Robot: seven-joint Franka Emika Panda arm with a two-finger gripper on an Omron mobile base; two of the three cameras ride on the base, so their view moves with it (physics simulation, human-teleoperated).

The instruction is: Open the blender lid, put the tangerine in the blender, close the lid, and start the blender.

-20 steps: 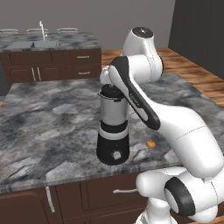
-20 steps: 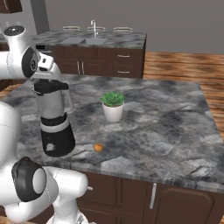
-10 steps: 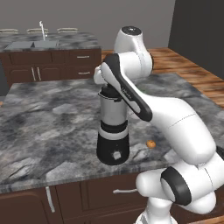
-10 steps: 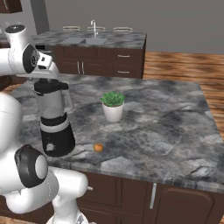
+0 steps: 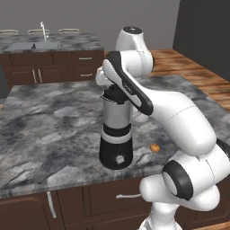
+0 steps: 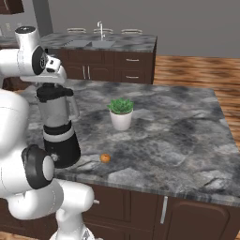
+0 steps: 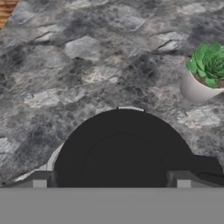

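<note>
Directly above the blender lid [image 7: 124, 148], the hand [image 7: 111, 179] hovers with fingers spread.

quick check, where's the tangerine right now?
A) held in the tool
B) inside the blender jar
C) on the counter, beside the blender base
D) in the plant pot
C. The tangerine lies on the counter, apart from the blender base and on its plant pot side; the blender lid is on the jar, with the tool just above it.
</note>
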